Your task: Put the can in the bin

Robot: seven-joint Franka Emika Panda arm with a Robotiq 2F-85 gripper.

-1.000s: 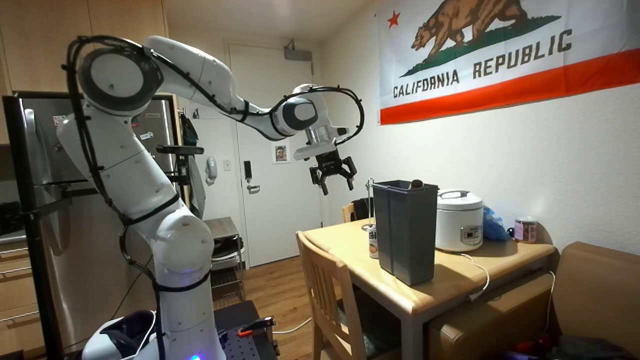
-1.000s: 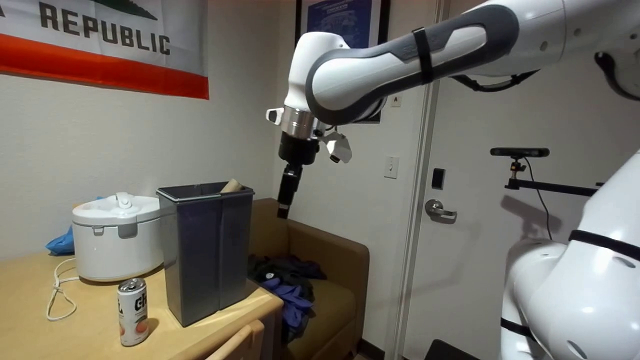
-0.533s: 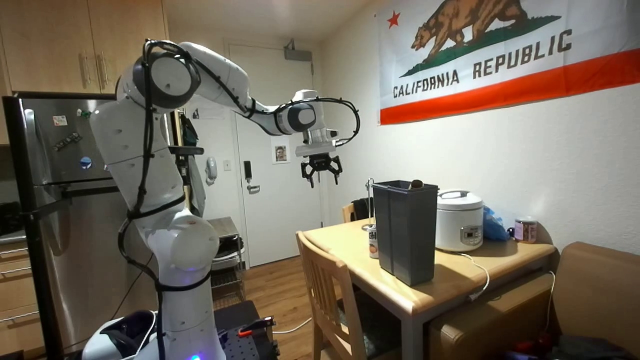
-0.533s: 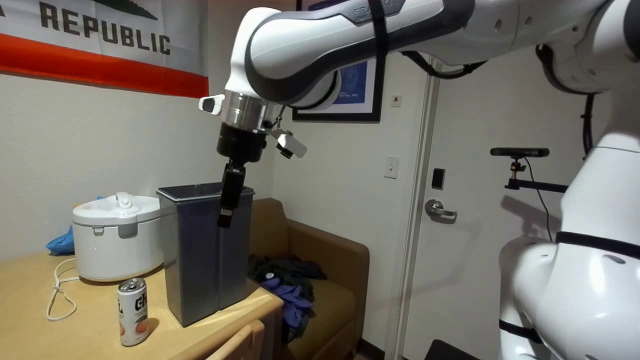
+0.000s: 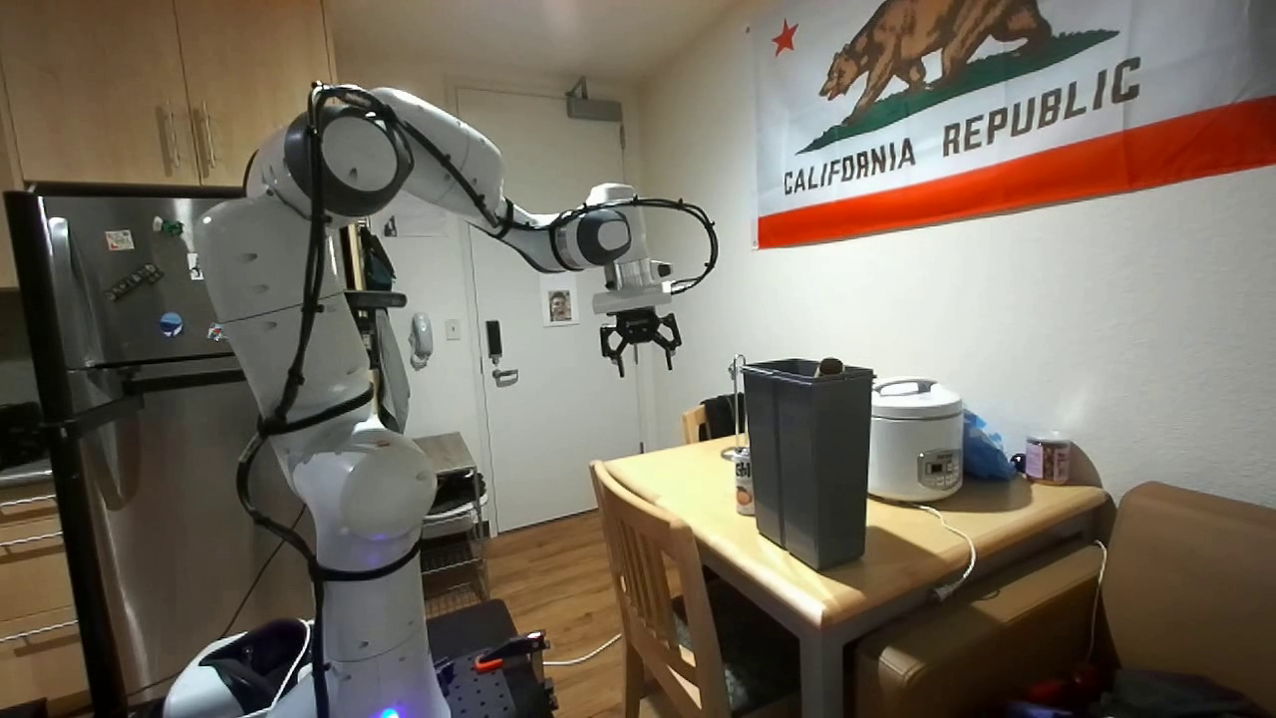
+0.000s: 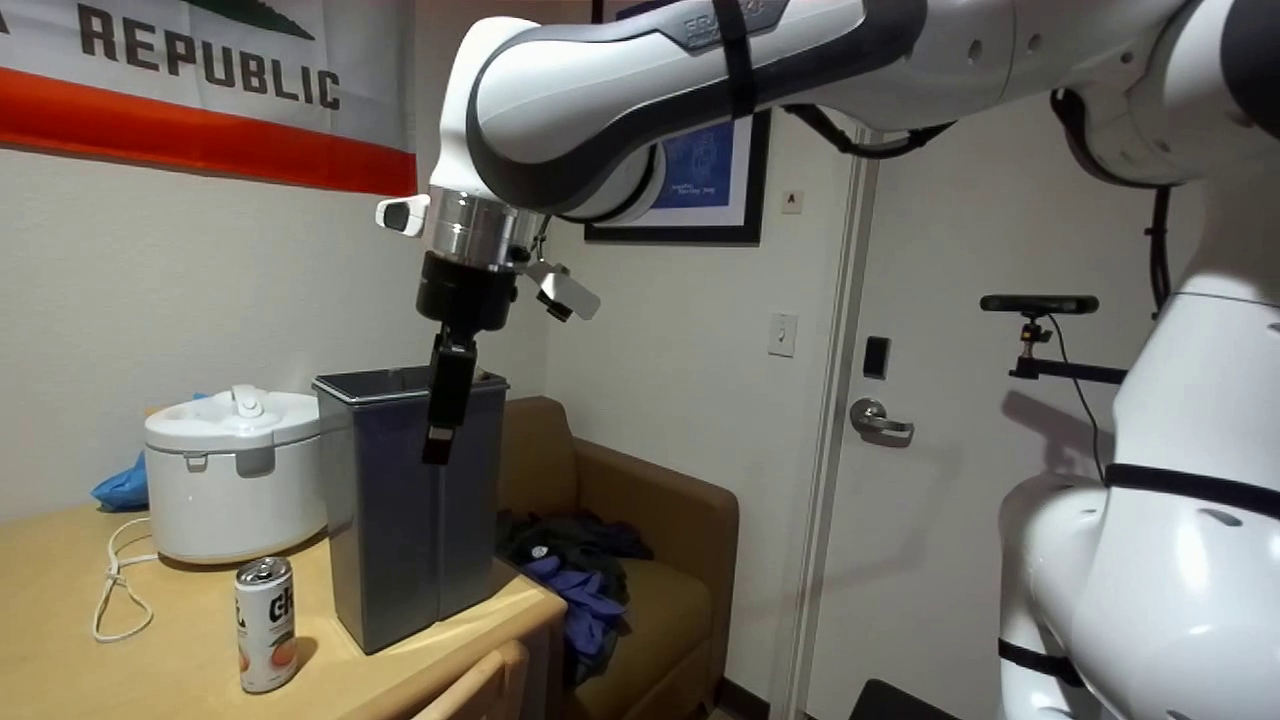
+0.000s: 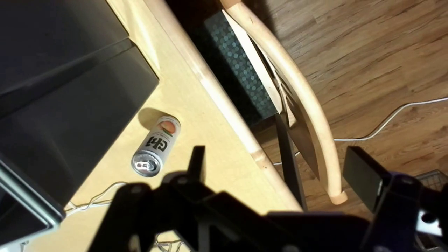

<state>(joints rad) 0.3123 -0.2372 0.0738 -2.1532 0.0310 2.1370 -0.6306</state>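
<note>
Pincer (image 5: 646, 365): jaws wide apart, hanging in air, well apart from the can (image 6: 267, 630). Count on the surface (image 6: 60, 600): can, one; bin (image 6: 385, 525), one; rice cooker (image 5: 915, 444), one; jar (image 5: 1048, 461), one. Can stands upright, left of the bin in both exterior views, near it but apart. In an exterior view, rice cooker stands right of the bin, jar farther right.

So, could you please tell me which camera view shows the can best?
The wrist view: nothing covers the can, and its lid and full lettering show. In an exterior view, the can is also uncovered, but its lettering wraps out of sight; in an exterior view, the bin hides part of it.
</note>
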